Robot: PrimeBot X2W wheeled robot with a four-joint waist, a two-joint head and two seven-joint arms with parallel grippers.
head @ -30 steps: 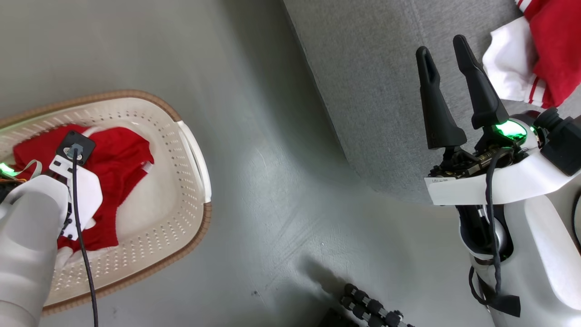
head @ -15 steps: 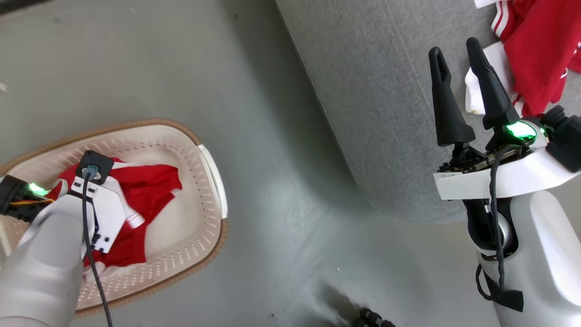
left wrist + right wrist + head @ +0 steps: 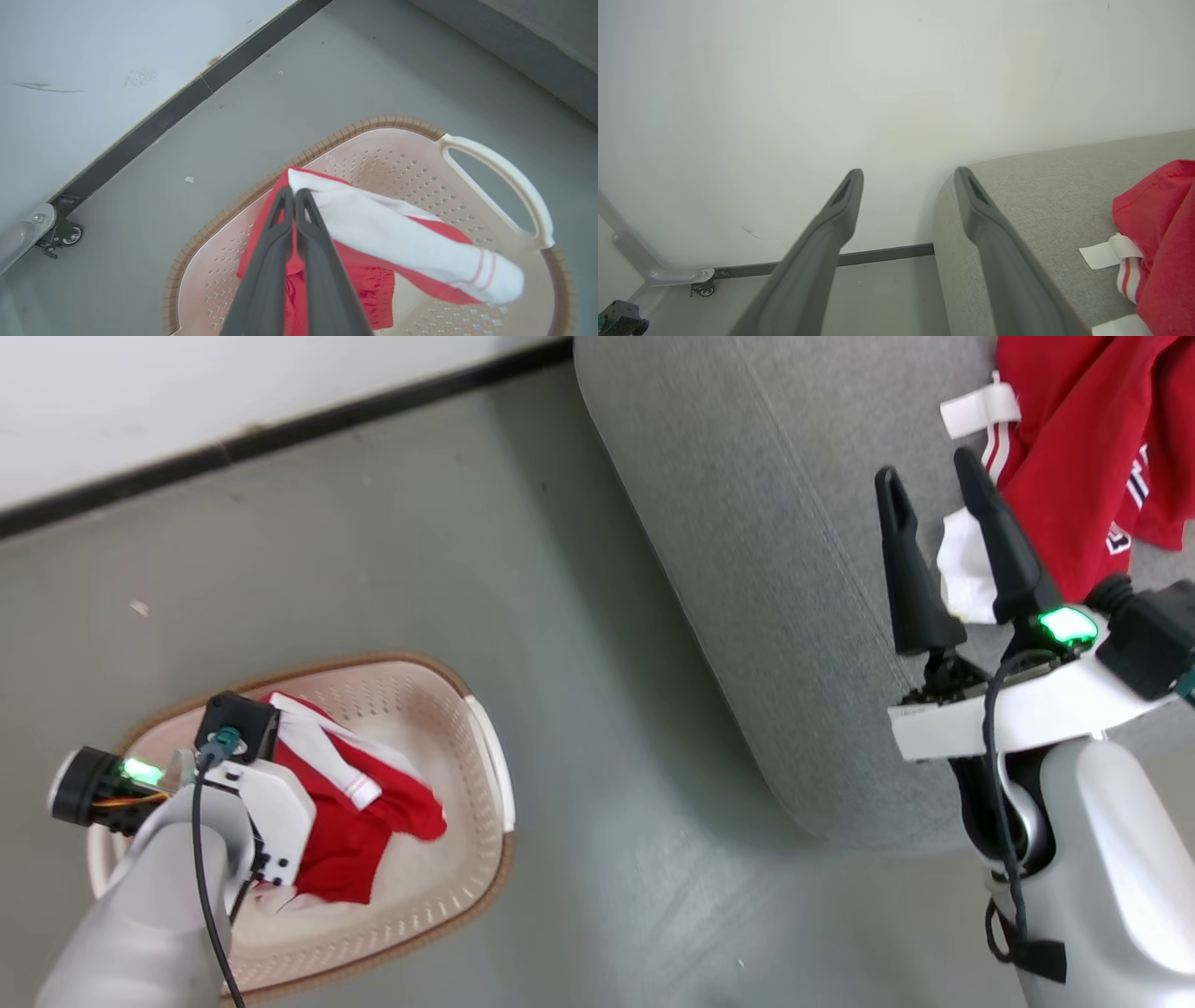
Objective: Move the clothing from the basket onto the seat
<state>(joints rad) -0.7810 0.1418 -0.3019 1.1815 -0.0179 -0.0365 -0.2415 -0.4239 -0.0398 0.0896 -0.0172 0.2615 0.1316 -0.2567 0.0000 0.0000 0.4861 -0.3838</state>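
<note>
The cream basket (image 3: 486, 756) with a brown rim (image 3: 397, 122) stands on the floor at the lower left. My left gripper (image 3: 294, 192) is shut on red and white clothing (image 3: 397, 238), pinched at the fingertips and draped down into the basket. From the head, the left wrist covers those fingers, and the red clothing (image 3: 364, 821) hangs beside it. My right gripper (image 3: 926, 469) stands open and empty over the grey seat (image 3: 747, 523). More red clothing (image 3: 1074, 457) lies on the seat to its right. In the right wrist view the open gripper (image 3: 909, 173) points past the seat (image 3: 1041, 196) corner, with the clothing (image 3: 1162, 233) at the right.
A white wall with a black baseboard (image 3: 280, 425) runs behind the basket. A small caster wheel (image 3: 70, 233) on a metal foot sits by the baseboard. Grey floor (image 3: 579, 709) separates the basket from the seat.
The head camera has tilted, so the whole picture shifted. My left gripper has come up with the garment, which now hangs bunched from it. The right gripper stays open.
</note>
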